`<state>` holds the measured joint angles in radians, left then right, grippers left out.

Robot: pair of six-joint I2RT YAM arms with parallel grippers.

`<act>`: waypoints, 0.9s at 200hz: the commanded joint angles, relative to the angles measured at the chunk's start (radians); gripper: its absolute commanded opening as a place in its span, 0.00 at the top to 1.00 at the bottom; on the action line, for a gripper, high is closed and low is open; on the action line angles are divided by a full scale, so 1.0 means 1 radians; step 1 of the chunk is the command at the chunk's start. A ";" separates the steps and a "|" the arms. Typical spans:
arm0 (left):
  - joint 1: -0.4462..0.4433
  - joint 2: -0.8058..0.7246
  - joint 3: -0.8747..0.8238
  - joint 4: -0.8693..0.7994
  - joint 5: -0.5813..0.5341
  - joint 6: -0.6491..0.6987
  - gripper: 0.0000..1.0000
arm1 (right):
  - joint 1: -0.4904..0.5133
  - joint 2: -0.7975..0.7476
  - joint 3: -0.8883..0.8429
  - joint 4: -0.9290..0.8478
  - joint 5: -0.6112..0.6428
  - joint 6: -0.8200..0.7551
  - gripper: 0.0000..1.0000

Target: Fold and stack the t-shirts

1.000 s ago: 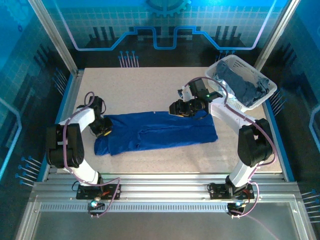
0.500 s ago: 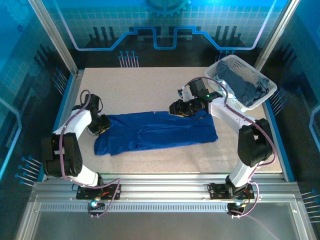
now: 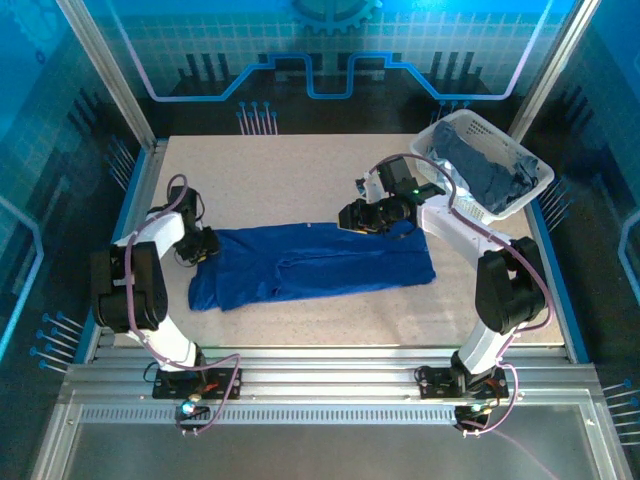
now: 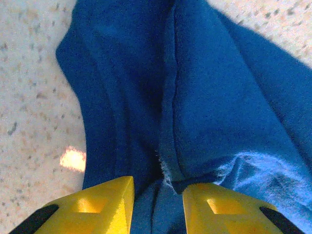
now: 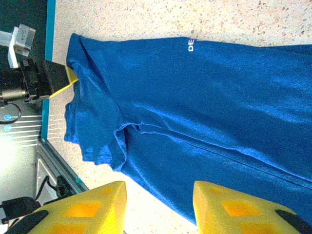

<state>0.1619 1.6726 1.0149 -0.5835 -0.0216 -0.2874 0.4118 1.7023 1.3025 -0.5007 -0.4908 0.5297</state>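
Lying across the middle of the tabletop (image 3: 300,170), its long side running from the left edge toward the right, the royal blue t-shirt (image 3: 320,262) is folded into a narrow band. By my reading the task stands at the lengthwise fold of the first shirt, with the short-way folds not yet done.

The left gripper (image 3: 203,247) sits low on the band's left end. The left wrist view shows its yellow fingers (image 4: 97,200) parted, with a seam and a rough cloth edge lying loose in the gap, not squeezed. That end is a sensible place to take hold for carrying it over toward the right.

The right gripper (image 3: 358,216) hangs over the band's far edge near its right end, jaws spread and nothing between them. From there its camera looks along the whole garment, so it probably stands ready to pin or lift that end.

The cloth is soft and matte, a saturated blue. A folded-in sleeve raises a ridge and some creases near the left end, and small white lettering (image 5: 191,45) shows by the far edge. Duller grey-blue t-shirts (image 3: 485,170) lie bundled in the white basket (image 3: 524,198) at the far right corner, well apart from the fold.
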 commanded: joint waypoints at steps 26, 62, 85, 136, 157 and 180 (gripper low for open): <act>0.008 -0.046 -0.019 0.110 0.027 0.014 0.68 | 0.002 -0.001 0.001 -0.018 -0.019 -0.009 0.58; 0.008 -0.011 0.001 0.107 0.041 0.017 0.76 | 0.002 0.007 0.010 -0.019 -0.020 -0.007 0.58; 0.008 -0.013 -0.004 0.127 0.048 -0.001 0.85 | 0.002 0.007 0.009 -0.021 -0.020 -0.006 0.58; 0.009 -0.101 -0.048 0.120 0.031 -0.031 1.00 | 0.003 0.003 0.004 -0.022 -0.017 -0.008 0.58; 0.010 -0.145 -0.066 0.084 0.026 -0.055 1.00 | 0.002 0.006 0.005 -0.017 -0.018 -0.005 0.58; 0.013 -0.199 -0.085 0.042 0.037 -0.128 1.00 | 0.002 0.011 0.011 -0.018 -0.021 -0.007 0.58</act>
<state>0.1619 1.5383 0.9516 -0.4736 0.0044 -0.3351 0.4114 1.7023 1.3025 -0.5011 -0.4908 0.5301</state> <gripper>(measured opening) 0.051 0.420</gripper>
